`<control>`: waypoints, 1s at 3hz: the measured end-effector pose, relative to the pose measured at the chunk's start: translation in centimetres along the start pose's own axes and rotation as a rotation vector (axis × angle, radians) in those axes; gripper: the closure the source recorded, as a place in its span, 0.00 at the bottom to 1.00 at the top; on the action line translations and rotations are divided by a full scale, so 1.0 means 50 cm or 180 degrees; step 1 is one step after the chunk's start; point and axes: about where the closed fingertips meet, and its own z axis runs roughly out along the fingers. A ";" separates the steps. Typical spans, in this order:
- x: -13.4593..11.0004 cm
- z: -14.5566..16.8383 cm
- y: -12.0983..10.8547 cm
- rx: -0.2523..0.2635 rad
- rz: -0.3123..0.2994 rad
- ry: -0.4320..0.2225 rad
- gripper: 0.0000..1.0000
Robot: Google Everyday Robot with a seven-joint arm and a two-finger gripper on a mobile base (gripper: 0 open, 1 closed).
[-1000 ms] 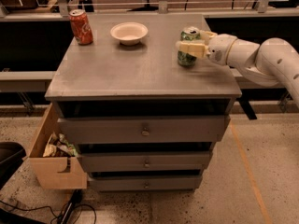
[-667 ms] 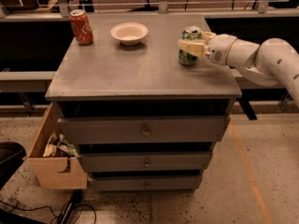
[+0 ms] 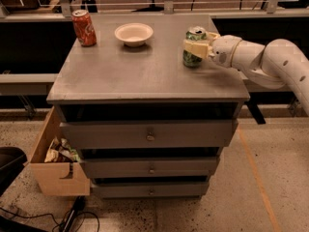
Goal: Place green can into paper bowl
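- Currently the gripper [image 3: 197,42] reaches in from the right, fingers clamped on either side of the green can [image 3: 191,59].
- Green can: upright, at the right side of the cabinet top [image 3: 130,74].
- Paper bowl [image 3: 133,34]: rear centre, well apart from the can; red soda can [image 3: 84,27] at rear left.

The cabinet top [image 3: 145,76] bears red soda can [image 3: 84,27], paper bowl [image 3: 133,34], and green can [image 3: 192,58] clasped by pincer [image 3: 196,42].
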 end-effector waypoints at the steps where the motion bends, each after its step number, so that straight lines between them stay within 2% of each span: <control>1: -0.003 0.005 0.000 -0.0012 -0.0005 -0.0005 1.00; 2: -0.033 0.064 -0.001 -0.0148 -0.0061 -0.0063 1.00; 3: -0.017 0.175 0.000 -0.0411 0.0023 0.0056 1.00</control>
